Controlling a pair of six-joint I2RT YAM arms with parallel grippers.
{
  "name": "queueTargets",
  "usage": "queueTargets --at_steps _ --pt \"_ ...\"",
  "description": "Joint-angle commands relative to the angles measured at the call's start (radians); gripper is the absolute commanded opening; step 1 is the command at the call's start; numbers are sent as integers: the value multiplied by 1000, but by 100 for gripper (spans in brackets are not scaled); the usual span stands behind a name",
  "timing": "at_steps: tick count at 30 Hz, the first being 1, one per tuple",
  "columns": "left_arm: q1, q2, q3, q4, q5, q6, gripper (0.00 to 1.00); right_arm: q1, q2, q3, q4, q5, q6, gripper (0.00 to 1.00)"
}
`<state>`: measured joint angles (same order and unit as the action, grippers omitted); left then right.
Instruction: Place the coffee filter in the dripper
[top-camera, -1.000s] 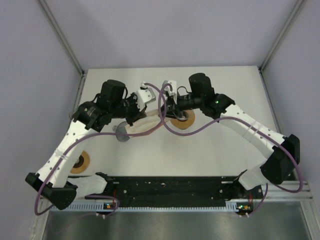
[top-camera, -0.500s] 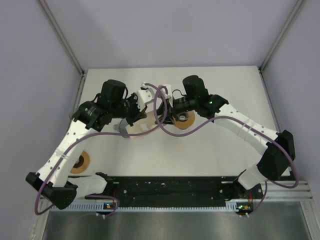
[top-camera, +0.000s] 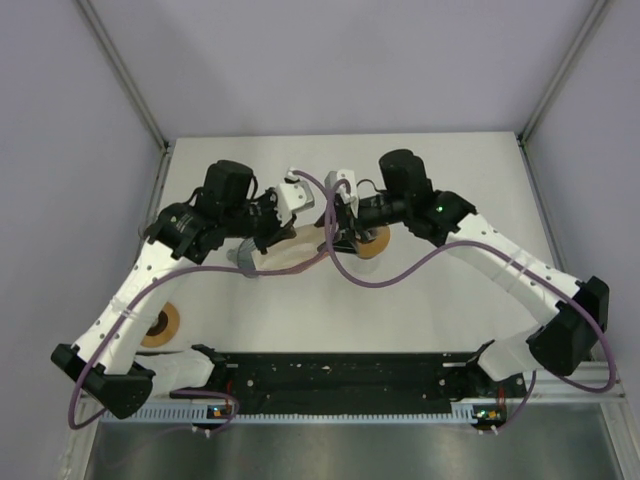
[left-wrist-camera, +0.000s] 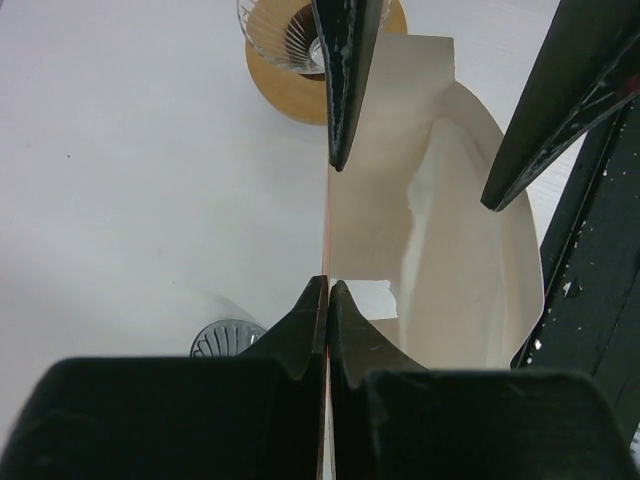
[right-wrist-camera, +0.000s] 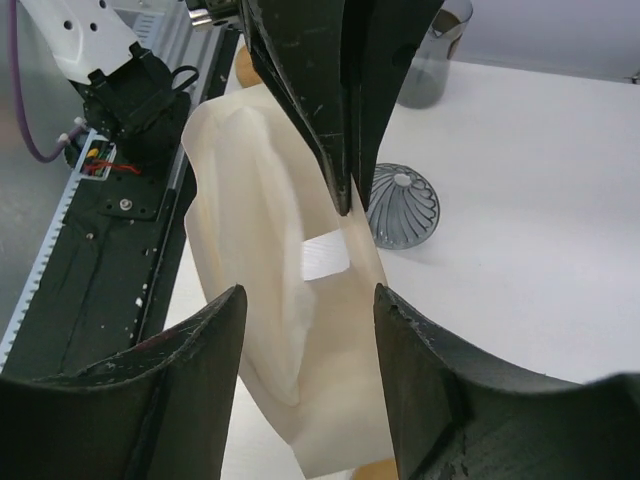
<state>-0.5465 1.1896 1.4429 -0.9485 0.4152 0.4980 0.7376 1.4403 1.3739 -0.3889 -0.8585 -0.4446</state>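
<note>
Here the cream paper coffee filter (left-wrist-camera: 470, 270) hangs puffed open over the tabletop (left-wrist-camera: 120, 150) near the glass dripper (left-wrist-camera: 275, 30), its seam pinched between the closed left fingers (left-wrist-camera: 303, 322), the right fingers (right-wrist-camera: 195, 365) spread either side.

from above, the filter (top-camera: 284, 257) is partly hidden by the grippers. in the left wrist view the top edge cuts off the dripper (left-wrist-camera: 285, 92), and the left gripper (left-wrist-camera: 327, 285) half hides a grey cone (left-wrist-camera: 222, 338).

Grey ribbed cone (right-wrist-camera: 403, 205) on white table (top-camera: 440, 300); wooden ring (top-camera: 168, 325), perhaps stand, near-left corner.
</note>
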Motion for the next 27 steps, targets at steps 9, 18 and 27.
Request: queueTargets --at_steps 9,18,27 --pt "-50 -18 17 -13 57 36 0 11 -49 11 -31 90 -49 50" --pt "-61 -16 14 -16 39 40 0 11 -20 22 -34 99 -39 39" --pt "-66 -8 22 2 -4 19 0 20 -1 10 -33 12 -25 36"
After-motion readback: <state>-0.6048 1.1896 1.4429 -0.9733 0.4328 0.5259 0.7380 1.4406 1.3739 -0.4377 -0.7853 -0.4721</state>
